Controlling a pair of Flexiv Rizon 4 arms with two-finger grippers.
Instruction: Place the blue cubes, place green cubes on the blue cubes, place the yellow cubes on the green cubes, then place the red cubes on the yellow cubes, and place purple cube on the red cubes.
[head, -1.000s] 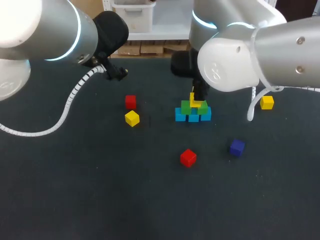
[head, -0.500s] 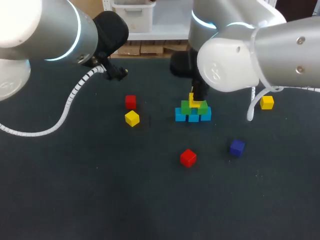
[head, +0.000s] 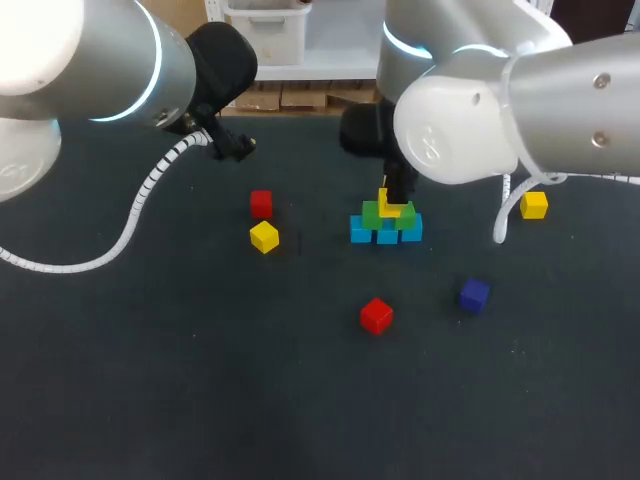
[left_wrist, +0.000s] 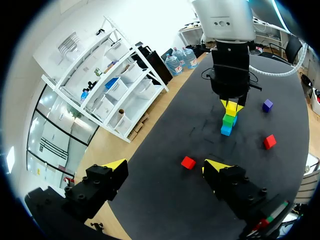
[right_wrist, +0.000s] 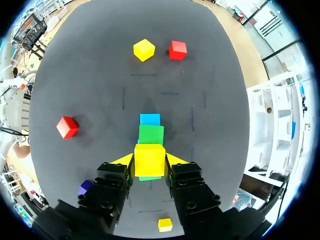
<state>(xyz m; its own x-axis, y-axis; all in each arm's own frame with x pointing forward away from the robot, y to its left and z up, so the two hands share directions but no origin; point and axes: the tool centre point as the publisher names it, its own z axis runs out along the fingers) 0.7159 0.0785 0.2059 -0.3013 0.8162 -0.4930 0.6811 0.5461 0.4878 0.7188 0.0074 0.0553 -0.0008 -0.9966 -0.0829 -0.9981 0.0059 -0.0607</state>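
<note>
At centre of head view, slightly right: right gripper (right_wrist: 149, 161) clamped on yellow cube (right_wrist: 149, 156), fingers pressing its two sides, directly over green cubes (head: 371, 214) stacked on blue cubes (head: 362, 230). Yellow tier looks to be step in hand. Next move calls for seating cube square, releasing, lifting straight up — no nudging stack. Left gripper (left_wrist: 165, 167) spread wide, empty, upper left of head view.

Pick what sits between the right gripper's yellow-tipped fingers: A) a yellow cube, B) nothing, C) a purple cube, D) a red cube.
A: the right wrist view shows both fingers of the right gripper pressed against a small yellow cube from two sides, just above a green cube.
</note>
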